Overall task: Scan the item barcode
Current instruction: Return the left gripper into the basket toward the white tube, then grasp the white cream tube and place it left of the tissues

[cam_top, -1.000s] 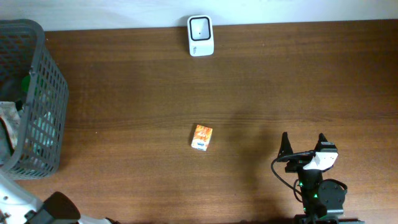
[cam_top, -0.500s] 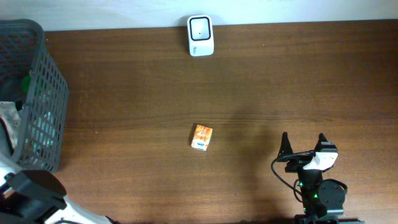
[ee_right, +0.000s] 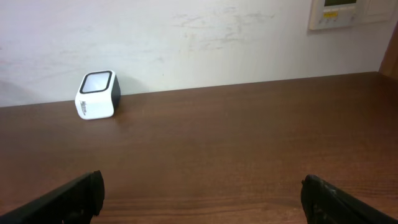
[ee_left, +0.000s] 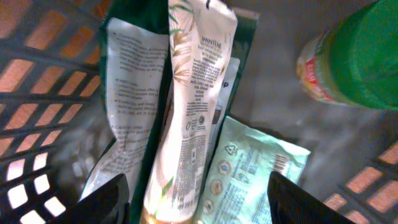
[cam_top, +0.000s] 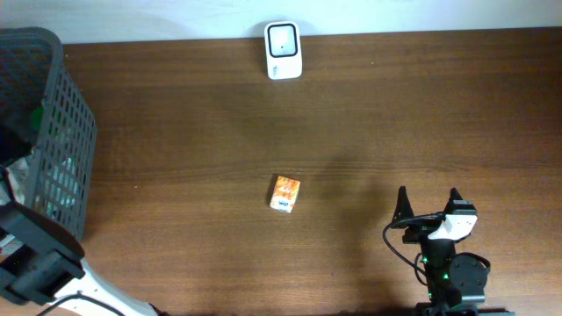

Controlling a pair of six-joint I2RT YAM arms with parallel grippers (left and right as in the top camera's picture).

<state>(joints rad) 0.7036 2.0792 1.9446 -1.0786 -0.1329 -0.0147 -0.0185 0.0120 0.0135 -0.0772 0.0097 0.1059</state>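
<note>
Left jaws spread wide either side of Pantene-labelled pouch (ee_left: 193,112) in grey basket (ee_left: 37,56), right jaws held wide over desk (ee_right: 217,143)

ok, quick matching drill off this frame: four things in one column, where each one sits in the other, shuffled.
Things:
1. scanner
2. orange box
3. Pantene pouch
4. right gripper

Places:
A. middle of the table, on its own
B. inside the grey basket
C. far edge, against the wall
D. near edge, right side, jaws open

Pairs: 1-C, 2-A, 3-B, 4-D
</note>
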